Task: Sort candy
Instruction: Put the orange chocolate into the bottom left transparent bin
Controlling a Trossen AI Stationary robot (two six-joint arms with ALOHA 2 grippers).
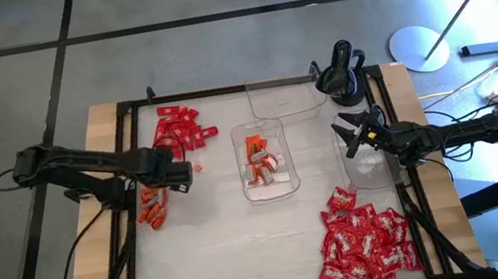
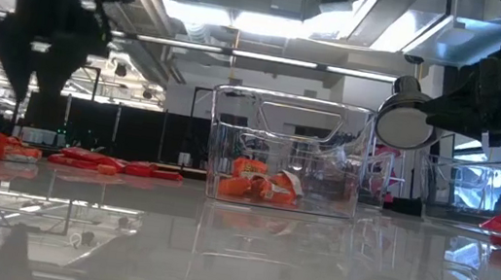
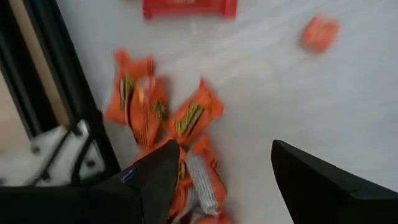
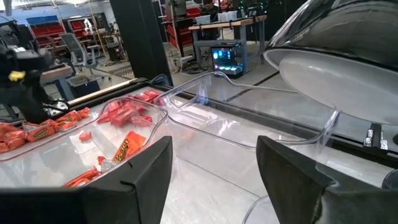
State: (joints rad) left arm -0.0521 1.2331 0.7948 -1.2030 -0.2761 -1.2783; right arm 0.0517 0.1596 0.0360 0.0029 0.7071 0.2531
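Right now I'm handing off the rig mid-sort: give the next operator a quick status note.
Left gripper: open, empty, over the orange candy pile at the table's left.
Right gripper: open, empty, over a clear tray on the right.
Done: a few orange candies lie in the middle tray.
Left: the red pile at the back left, the red-and-white pile at the front right, the loose orange ones.

This is a robotics lab or workshop in an industrial hall. Bare ducts and strip lights (image 2: 247,22) run under an open ceiling, and the floor (image 1: 164,52) is grey concrete with cables trailing across it. Beyond the worktop (image 1: 238,253), framed in black rails, stand benches with a lit computer screen (image 4: 224,57), office chairs (image 4: 78,46) and shelves of red bins (image 4: 28,28).
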